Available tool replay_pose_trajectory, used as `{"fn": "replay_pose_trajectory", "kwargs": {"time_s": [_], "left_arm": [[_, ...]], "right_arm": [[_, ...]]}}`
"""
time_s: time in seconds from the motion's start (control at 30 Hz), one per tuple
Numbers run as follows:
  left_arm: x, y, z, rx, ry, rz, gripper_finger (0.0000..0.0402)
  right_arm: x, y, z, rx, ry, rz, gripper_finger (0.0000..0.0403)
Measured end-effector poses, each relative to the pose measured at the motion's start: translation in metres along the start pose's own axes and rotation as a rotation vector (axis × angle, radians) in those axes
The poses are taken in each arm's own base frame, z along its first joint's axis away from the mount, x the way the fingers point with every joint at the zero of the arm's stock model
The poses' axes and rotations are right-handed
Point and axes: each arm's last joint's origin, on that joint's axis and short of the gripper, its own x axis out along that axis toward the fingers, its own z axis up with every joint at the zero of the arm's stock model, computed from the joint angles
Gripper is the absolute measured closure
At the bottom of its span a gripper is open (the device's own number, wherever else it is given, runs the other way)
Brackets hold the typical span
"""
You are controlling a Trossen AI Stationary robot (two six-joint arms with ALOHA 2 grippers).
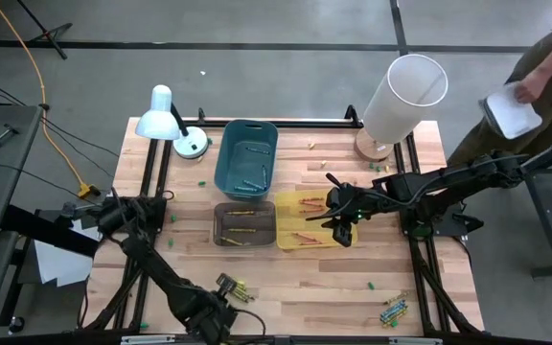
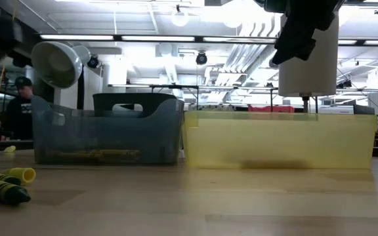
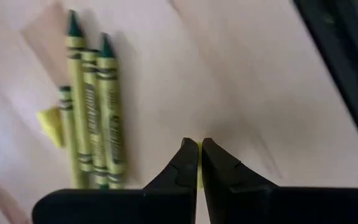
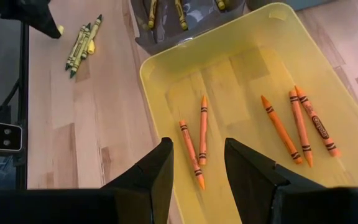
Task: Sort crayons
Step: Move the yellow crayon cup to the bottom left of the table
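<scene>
The right tool point(image 4: 196, 167) hangs open over the yellow bin point(image 4: 151, 87) (five orange crayons point(image 4: 191, 154) inside); the left tool point(image 3: 199, 163) pinches a yellow sliver beside green crayons point(image 3: 95, 112).

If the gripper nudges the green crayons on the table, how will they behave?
The green crayons look like thin round sticks, so they would probably roll and separate. Likely stiff and light, though perhaps apt to snap. They lie flat on the table, leaving little edge to grip.

Three bins point(image 1: 245, 224) sat mid-counter point(image 1: 286, 287): one at 12 o'clock, two side by side below it, crayons point(image 4: 197, 140) lying in each. A lamp point(image 1: 166, 120) stood at 10 o'clock, a cylinder point(image 1: 402, 96) at 2 o'clock. Loose crayon clusters lay at 7 o'clock point(image 1: 241, 289) and 5 o'clock point(image 1: 394, 310).
</scene>
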Motion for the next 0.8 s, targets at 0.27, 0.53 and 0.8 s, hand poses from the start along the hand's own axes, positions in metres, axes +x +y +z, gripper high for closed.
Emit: {"fn": "replay_pose_trajectory", "kwargs": {"time_s": [0.27,0.53,0.8], "left_arm": [[0.003,0.017,0.004,0.033,0.002,0.014,0.0401],[0.005,0.02,0.006,0.037,0.007,-0.024,0.0401],[0.005,0.019,0.006,0.013,0.011,-0.043,0.0392]], "right_arm": [[0.0,0.0,0.0,0.002,-0.003,0.001,0.0265],[0.0,0.0,0.0,0.02,-0.003,0.001,0.0265],[0.0,0.0,0.0,0.02,-0.003,0.001,0.0265]]}}
